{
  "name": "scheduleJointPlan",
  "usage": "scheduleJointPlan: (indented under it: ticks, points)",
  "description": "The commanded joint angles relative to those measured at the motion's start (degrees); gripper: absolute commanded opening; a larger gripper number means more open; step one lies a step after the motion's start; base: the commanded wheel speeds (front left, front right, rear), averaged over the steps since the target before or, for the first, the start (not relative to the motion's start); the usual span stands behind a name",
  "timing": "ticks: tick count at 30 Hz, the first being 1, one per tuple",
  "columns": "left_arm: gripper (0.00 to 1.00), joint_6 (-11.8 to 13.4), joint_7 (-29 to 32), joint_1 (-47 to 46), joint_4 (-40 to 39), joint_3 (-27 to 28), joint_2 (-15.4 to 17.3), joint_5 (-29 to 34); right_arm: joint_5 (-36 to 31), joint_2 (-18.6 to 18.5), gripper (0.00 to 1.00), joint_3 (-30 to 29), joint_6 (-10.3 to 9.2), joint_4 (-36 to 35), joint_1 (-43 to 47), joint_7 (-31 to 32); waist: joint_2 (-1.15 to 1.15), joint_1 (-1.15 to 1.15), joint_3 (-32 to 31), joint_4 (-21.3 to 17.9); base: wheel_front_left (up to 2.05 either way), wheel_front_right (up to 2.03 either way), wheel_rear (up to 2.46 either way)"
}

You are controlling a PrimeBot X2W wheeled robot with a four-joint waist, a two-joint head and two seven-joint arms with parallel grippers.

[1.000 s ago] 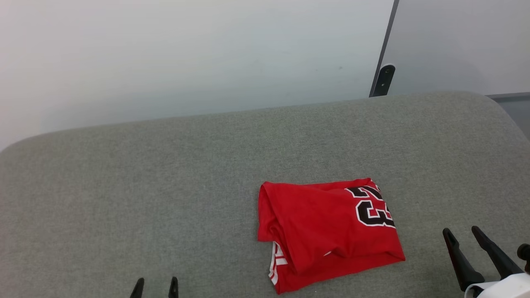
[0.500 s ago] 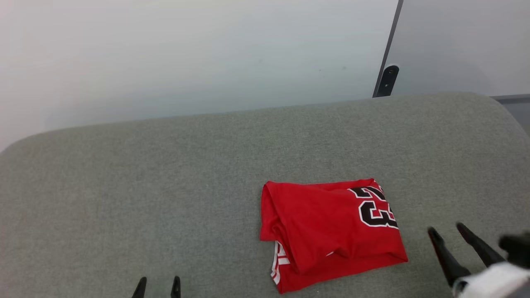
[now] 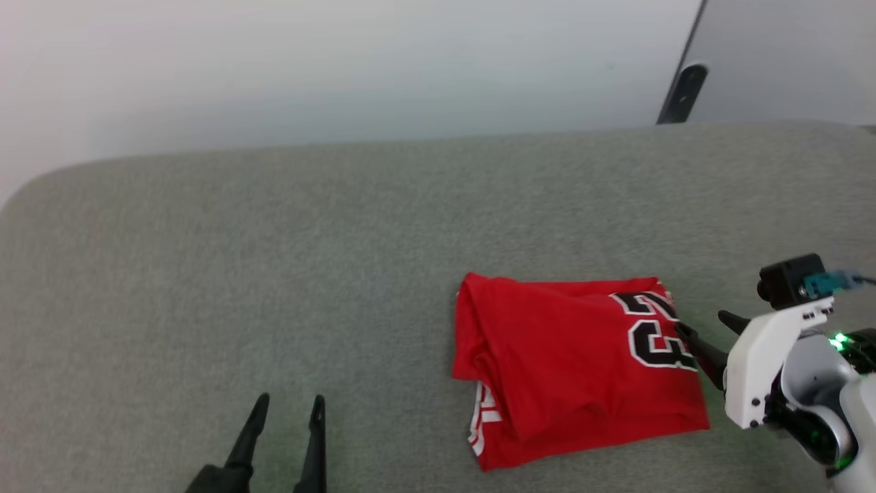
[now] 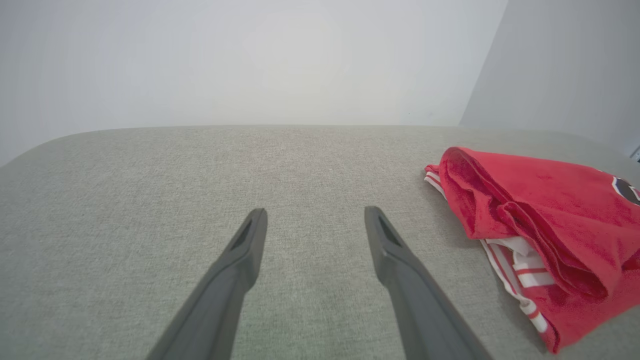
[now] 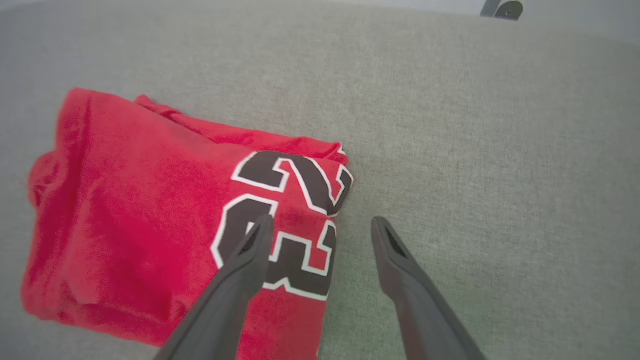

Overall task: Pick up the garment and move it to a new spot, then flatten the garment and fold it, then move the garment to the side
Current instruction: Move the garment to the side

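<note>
Over on the left, the left gripper [image 3: 291,398] sits low at the near edge, jaws spread wide with nothing between them, pointing across bare grey cushion [image 3: 274,239]. It is well apart from the cloth, and that reads as an arm parked out of the way while the other one works. Its body is cut off by the bottom of the head view.

Moving right, the garment [image 3: 575,370] lies right of centre on the cushion as a folded red bundle with its black number [image 3: 650,329] uppermost. The sleeves are tucked away. Only a strip of red-striped white trim [image 4: 520,260] peeks out at the near left corner, and the fold wraps part of the number out of sight.

Now the right gripper [image 3: 699,322]: wide open and straddling the bundle's right edge, one finger over the number and the other over bare cushion. That looks lined up for a pinch on this edge. Whether the finger actually touches the cloth cannot be told from here.
</note>
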Motion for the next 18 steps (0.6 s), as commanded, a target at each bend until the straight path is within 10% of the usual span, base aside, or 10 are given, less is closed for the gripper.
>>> scheduleJointPlan:
  ticks: [1, 18]
  points:
    - [1.0, -0.1, 0.0, -1.3, 0.2, -0.3, -0.1, -0.1, 0.9, -0.2, 1.0, 0.7, -0.07, 2.2, -2.2, 2.3, 0.0, 0.0, 3.2, 2.8, 0.0, 0.0, 0.0]
    - [1.0, 0.3, 0.0, -6.7, 1.9, -2.4, -0.5, -1.3, 4.3, -0.2, 1.0, 8.4, -0.08, 13.4, -5.6, 18.2, 0.0, 0.0, 9.5, 6.1, 0.0, 0.0, 0.0]
